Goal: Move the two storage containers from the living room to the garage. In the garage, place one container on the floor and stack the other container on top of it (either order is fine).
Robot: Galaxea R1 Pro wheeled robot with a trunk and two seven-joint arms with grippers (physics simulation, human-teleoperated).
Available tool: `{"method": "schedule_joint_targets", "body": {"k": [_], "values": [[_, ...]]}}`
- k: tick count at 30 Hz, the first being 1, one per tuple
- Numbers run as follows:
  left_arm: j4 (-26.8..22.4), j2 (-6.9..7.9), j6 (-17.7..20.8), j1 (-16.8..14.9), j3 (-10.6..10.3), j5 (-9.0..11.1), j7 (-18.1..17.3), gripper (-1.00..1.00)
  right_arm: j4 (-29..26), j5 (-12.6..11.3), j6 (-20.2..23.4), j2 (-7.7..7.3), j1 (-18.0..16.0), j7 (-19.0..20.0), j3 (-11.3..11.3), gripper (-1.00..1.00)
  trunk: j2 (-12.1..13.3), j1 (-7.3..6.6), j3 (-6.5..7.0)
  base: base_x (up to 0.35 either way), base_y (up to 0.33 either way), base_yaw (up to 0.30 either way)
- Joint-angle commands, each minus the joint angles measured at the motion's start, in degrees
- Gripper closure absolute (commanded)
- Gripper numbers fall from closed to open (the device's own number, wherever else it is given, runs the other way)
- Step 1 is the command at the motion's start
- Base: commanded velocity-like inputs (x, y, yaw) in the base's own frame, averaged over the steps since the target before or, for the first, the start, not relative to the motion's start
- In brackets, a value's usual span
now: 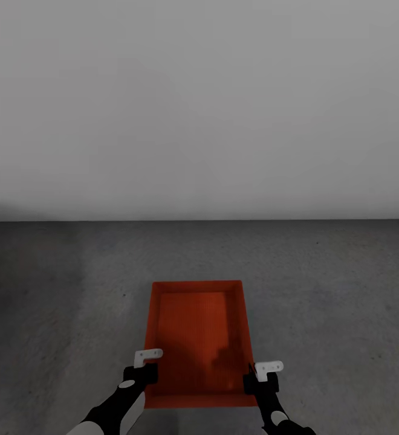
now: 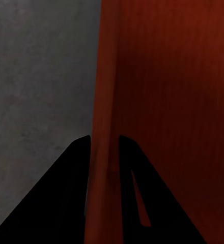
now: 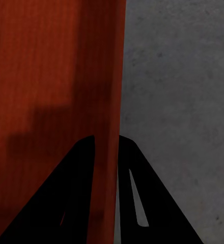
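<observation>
Head view, setting: a plain light grey wall point(image 1: 199, 109) meets the dark grey concrete floor point(image 1: 54, 302), which fits the garage.
Head view, container: one red-orange storage container point(image 1: 199, 338), open-topped, rectangular, thin-walled, lies lengthwise ahead of the robot, over the floor and well short of the wall; whether its base touches the concrete cannot be told from here.
Head view, grippers: the left gripper point(image 1: 144, 370) sits at the container's left wall near the closer end, the right gripper point(image 1: 259, 377) at the right wall opposite.
Left wrist view, grip: the left gripper point(image 2: 103, 147) has its two dark fingers astride the thin orange wall point(image 2: 104, 101), one outside above the floor point(image 2: 35, 101), one inside, pinching the wall.
Left wrist view, look: the inner surface is flat, matte, deep red-orange with faint fine ribbing and nothing inside.
Right wrist view, grip: the right gripper point(image 3: 107, 145) likewise straddles the opposite wall point(image 3: 114, 76) and pinches it, with concrete point(image 3: 183, 101) on the outer side.
Right wrist view, look: a stepped shadow falls across the container's bottom; the wall edge runs straight and clean.
Step in hand, judged: setting this container on the garage floor.
Doing it well: lower both arms together so the base meets the concrete flat, keep both pinches even so the thin walls do not flex, and release only once it rests, leaving room around it for the second box.
</observation>
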Motion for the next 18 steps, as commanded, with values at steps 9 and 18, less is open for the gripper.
{"method": "schedule_joint_targets", "body": {"k": [9, 18], "values": [[2.06, 0.03, 0.02, 0.01, -0.10, 0.64, 1.47, 1.00, -0.89, -0.82, -0.50, 0.02, -0.07, -2.84, -2.15, 1.00, -3.23, 1.76, -1.46, 0.000, 0.000, 0.000], [2.06, 0.02, 0.00, 0.01, -0.10, 0.64, 1.47, 1.00, -0.89, -0.82, -0.50, 0.02, -0.07, -2.84, -2.15, 1.00, -4.43, 2.41, -2.00, 0.000, 0.000, 0.000]]}}
